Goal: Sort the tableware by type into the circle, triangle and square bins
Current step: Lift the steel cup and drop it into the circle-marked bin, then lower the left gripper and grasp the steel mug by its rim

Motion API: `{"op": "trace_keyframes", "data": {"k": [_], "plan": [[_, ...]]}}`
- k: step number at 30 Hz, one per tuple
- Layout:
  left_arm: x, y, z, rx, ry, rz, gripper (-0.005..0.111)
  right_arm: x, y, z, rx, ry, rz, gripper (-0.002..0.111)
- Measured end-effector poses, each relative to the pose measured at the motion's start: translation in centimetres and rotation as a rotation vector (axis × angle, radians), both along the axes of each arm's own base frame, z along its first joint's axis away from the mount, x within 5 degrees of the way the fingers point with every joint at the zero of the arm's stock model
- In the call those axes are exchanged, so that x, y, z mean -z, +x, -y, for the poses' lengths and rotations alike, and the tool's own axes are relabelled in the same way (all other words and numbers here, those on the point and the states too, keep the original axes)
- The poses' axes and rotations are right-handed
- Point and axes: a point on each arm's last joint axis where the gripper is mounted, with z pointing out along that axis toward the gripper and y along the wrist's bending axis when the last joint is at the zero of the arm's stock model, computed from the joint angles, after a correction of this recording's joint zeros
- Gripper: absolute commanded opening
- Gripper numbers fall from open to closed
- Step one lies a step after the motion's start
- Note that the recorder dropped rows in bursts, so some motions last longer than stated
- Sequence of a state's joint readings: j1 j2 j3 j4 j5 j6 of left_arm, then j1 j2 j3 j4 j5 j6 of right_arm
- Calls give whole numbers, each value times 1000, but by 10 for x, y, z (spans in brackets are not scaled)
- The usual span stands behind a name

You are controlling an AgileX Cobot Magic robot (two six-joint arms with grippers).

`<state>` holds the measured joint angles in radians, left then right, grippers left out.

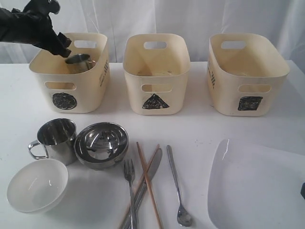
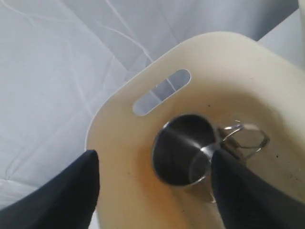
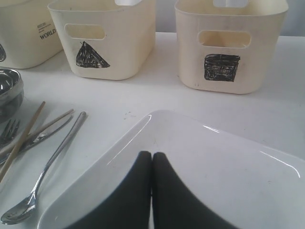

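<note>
DESK: What is cut off or hard to read?

PHOTOGRAPHER: The large white plate runs out of the exterior view at the bottom and the right. The fork and knife lose their lower ends at the bottom edge, where they lie tangled with the wooden chopsticks. The insides of the triangle bin and the square bin are hard to make out. The right claw shows properly only in its own wrist view: fingers pressed together, gripping nothing, over the plate.

DESK: And the left claw?

PHOTOGRAPHER: The left claw hangs over the circle bin with its fingers spread wide, clamping nothing. A steel mug sits within the bin's walls, between the two fingers. One finger overlaps its handle side; contact cannot be told, nor whether the mug rests on the bin floor.

DESK: On the worktop?

PHOTOGRAPHER: A second steel mug stands beside the shiny steel bowl, with the small white bowl nearer the camera. The long spoon lies between chopsticks and plate.
</note>
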<state>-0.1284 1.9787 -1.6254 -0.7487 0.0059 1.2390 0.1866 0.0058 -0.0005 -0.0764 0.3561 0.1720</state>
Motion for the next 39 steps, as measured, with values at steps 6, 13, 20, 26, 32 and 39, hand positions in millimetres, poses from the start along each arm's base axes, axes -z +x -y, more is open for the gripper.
{"op": "trace_keyframes", "data": {"k": [6,13,20,26,32,39], "plan": [[-42,-23,5,56,-89,4,58,0,0,0,0,2,0,0],[-100,-75,13,164,-253,-100,0,0,0,0,0,2,0,0],[-103,-121,10,151,-228,-461,0,0,0,0,0,2,0,0],[-53,-139,-14,-176,-132,-816,0,0,0,0,0,2,0,0],[-20,-149,-19,-249,-104,-935,8,0,0,0,0,2,0,0],[18,-151,-12,-147,-103,-1009,63,0,0,0,0,2,0,0]]}}
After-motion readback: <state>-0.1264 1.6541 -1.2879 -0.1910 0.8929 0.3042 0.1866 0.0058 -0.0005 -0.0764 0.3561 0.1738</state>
